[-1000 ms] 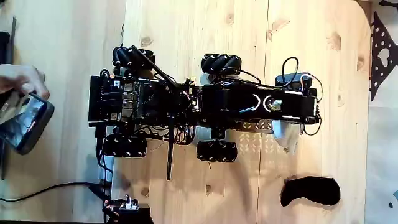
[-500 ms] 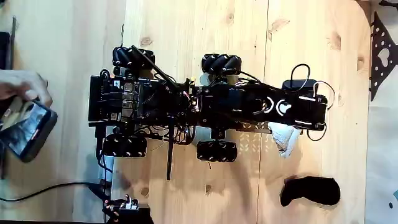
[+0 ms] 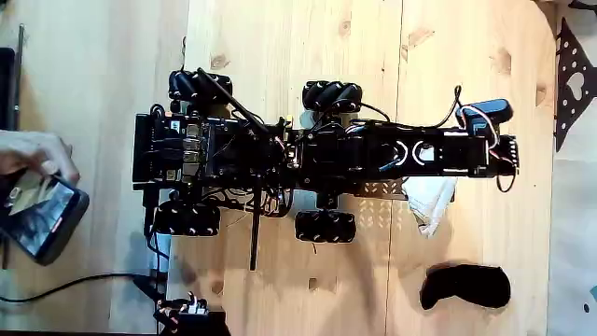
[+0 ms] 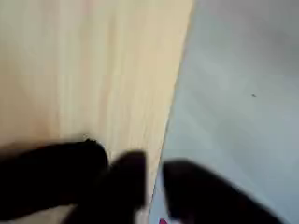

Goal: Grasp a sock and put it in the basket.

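Note:
In the fixed view the cream-white sock point(image 3: 430, 205) lies crumpled on the wooden table, its top edge tucked under my outstretched arm. My gripper point(image 3: 506, 155) is at the arm's right end, beyond the sock and near the board's right edge. Nothing white shows between its fingers. In the wrist view, blurred dark fingers point(image 4: 210, 196) stand at the bottom over the wood and a pale grey surface, too smeared to read their gap. A black electronics board sits at the left end of the wheeled chassis.
A black sock point(image 3: 466, 287) lies on the wood below the arm. The base's wheels point(image 3: 331, 95) stick out on both sides. A person's hand point(image 3: 33, 149) holds a phone point(image 3: 42, 217) at far left. A black triangle with white dots is printed on the cloth at the right edge. Cables trail at lower left.
The arm has stretched further right, carrying the gripper past the white sock towards the board's edge. The sock stayed put. The hand and phone shifted slightly downward.

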You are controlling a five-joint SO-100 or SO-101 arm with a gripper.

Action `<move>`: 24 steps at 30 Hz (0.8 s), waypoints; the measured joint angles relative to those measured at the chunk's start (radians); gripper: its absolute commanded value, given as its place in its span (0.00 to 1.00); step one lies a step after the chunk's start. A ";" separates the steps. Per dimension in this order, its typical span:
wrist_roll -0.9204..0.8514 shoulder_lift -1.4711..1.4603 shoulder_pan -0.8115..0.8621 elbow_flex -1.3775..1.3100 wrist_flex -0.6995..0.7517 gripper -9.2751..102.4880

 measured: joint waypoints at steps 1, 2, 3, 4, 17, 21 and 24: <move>0.008 0.000 0.003 0.035 -0.043 0.08; 0.014 0.005 0.008 0.077 -0.089 0.08; 0.017 0.012 0.012 0.127 -0.138 0.08; 0.021 0.023 0.017 0.184 -0.190 0.08; 0.117 0.518 0.066 0.635 -0.420 0.10; 0.121 0.713 0.084 0.744 -0.276 0.10; 0.120 0.919 0.095 0.796 -0.083 0.10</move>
